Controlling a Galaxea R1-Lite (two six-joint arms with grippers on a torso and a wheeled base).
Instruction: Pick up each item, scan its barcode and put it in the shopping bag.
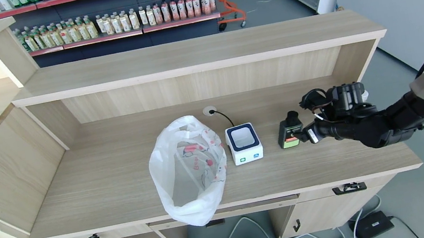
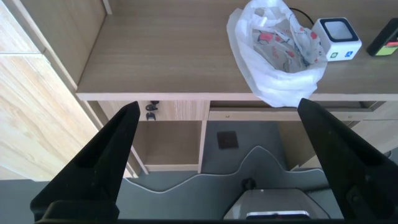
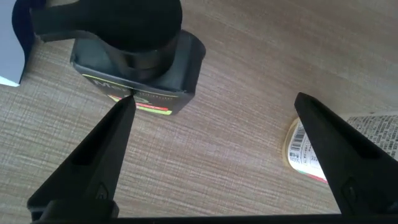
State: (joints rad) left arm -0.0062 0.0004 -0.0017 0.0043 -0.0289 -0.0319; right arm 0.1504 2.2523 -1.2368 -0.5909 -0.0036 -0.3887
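Your right gripper [image 3: 214,99] sits spread wide beside the dark bottle [image 3: 140,68] (right of centre, head view). Your left gripper [image 2: 219,104] is spread too.

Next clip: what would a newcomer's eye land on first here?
The open white bag slumps over the front edge of the counter, with the scanner beside it. Past the scanner stands a dark bottle, and the right claw is open close beside it.
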